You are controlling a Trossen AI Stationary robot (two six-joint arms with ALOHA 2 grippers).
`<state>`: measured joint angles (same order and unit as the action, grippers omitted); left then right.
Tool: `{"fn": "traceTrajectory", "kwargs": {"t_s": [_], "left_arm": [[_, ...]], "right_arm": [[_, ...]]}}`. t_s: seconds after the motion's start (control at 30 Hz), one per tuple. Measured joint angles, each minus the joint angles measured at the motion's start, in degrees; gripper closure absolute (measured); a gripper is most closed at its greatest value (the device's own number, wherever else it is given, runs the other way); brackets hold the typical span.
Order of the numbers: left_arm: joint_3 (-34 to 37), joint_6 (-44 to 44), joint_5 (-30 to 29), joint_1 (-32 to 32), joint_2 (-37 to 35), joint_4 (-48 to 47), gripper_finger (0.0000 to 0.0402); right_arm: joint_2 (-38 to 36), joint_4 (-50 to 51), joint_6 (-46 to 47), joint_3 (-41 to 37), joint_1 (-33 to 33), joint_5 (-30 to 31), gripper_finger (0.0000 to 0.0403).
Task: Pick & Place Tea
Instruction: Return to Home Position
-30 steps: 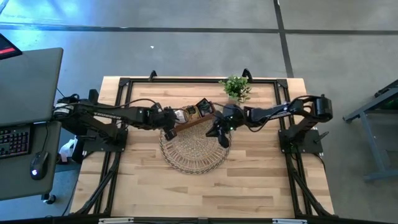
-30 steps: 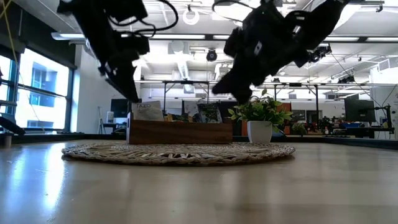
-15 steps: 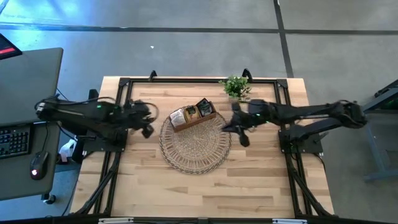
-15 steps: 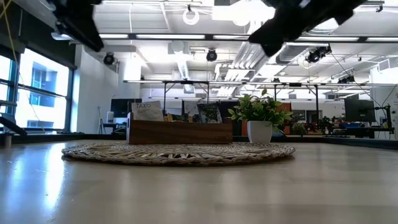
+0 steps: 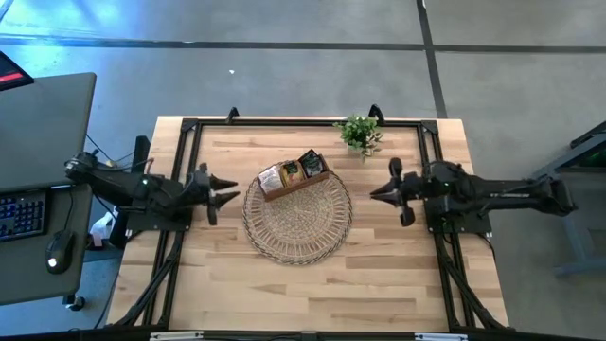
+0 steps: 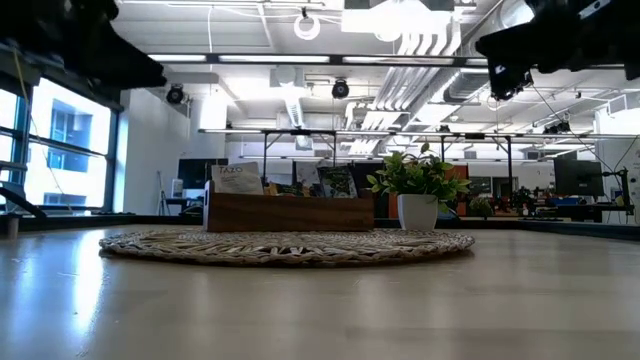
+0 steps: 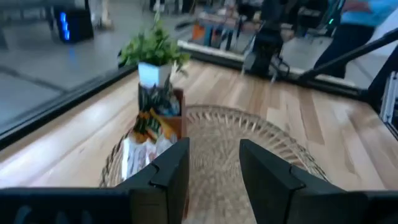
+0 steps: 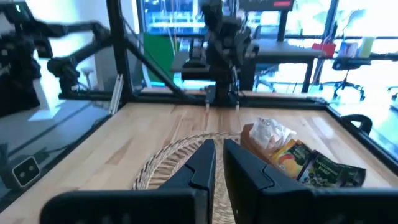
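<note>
My left pincer [image 5: 232,191], fingers apart and empty, has drawn back toward the left edge of the pale wooden table [image 5: 284,294]. My right pincer [image 5: 376,193], fingers almost together and also empty, has retreated toward the right edge. Both have left the brown wooden divided tray [image 5: 301,187], which holds the small square tea packets [image 5: 292,172] at the far rim of the round woven mat [image 5: 298,227]. I judge the sorting finished.

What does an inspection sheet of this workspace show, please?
Surface: wooden table, round woven mat at its middle.
Job's things: tea packets stand in the wooden tray on the mat; none seen loose.
Clutter: potted plant off the mat, far side.
Grippers: left gripper open, right gripper shut, both empty, flanking the mat.
Cables: thin cables by the left arm.
Surroundings: desk with keyboard and mouse, left.
</note>
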<state>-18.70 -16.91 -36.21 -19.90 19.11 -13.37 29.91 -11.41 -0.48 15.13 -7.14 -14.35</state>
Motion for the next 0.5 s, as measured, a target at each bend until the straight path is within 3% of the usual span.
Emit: {"fn": "traceTrajectory", "kwargs": {"t_s": [0.07, 0.17, 0.5], "left_arm": [[4.02, 2.57, 0.15, 0.02, -0.89, 6.09, 0.0263], [7.22, 3.65, -0.21, 0.02, -2.97, 6.82, 0.0263], [8.0, 6.19, -1.42, 0.02, -10.44, 7.45, 0.0263]], "right_arm": [[-3.55, 0.06, 0.13, -1.74, 0.0, 0.65, 0.0376], [-9.0, 3.01, -0.69, -3.24, 0.0, 0.56, 0.0378], [-23.89, 5.23, 0.44, -8.86, 0.0, 2.94, 0.0371]]}}
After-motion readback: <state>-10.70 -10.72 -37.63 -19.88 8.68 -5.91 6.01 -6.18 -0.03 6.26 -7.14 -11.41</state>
